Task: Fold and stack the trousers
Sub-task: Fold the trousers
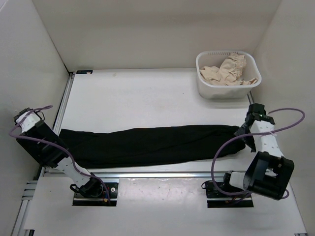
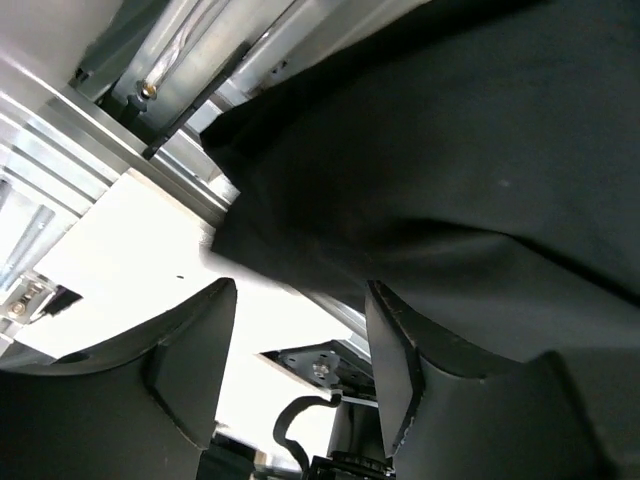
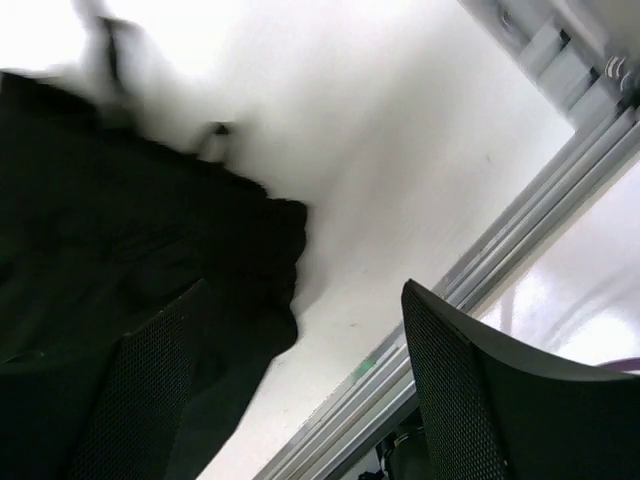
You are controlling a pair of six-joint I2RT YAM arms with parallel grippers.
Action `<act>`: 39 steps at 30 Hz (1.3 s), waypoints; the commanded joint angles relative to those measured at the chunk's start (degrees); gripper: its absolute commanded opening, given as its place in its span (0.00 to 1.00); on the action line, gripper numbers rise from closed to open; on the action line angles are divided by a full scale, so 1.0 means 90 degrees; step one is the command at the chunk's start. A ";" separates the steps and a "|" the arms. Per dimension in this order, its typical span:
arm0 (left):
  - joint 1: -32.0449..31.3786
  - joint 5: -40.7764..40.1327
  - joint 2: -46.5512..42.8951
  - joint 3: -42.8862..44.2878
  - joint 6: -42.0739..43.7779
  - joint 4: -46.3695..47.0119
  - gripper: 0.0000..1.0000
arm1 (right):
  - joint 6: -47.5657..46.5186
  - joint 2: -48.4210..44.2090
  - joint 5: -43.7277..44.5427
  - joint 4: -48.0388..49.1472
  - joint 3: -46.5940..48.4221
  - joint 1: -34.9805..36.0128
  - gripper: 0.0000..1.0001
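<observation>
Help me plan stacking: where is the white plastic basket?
Top view: white plastic basket sits far right on the table, beyond the black fabric trousers.

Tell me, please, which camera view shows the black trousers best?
The top external view: it shows the trousers whole, stretched lengthwise across the table. The left wrist view shows only one dark end, close up; the right wrist view shows only the other end, partly blurred.

white table [image 1: 147,93] boxed by plain white walls [image 1: 147,29].
</observation>
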 commanded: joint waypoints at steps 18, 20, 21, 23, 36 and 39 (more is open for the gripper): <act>-0.1685 0.0034 -0.0199 -0.0516 -0.0110 0.0396 0.34 | 0.0917 0.2106 -0.0119 0.0287 0.0995 0.3077 0.01; -0.1821 0.0111 -0.0004 -0.0605 -0.0110 0.0700 0.31 | 0.0918 0.2389 -0.0198 0.0473 0.0994 0.2832 0.00; -0.1899 0.0199 0.0075 -0.0547 -0.0110 0.0700 0.29 | 0.0860 0.2468 -0.0266 0.0541 0.0994 0.2521 0.00; -0.2202 0.0686 0.0144 -0.0255 -0.0110 0.0700 0.29 | 0.0792 0.2653 -0.0267 0.0727 0.1071 0.2188 0.00; -0.3306 0.0873 0.1256 0.0673 -0.0110 0.1228 0.29 | -0.0399 0.4128 -0.0459 0.0641 0.3492 0.1073 0.13; -0.3306 0.0873 0.1316 0.1044 -0.0110 0.1072 0.33 | -0.0585 0.3671 -0.0881 0.0415 0.3650 0.0995 0.45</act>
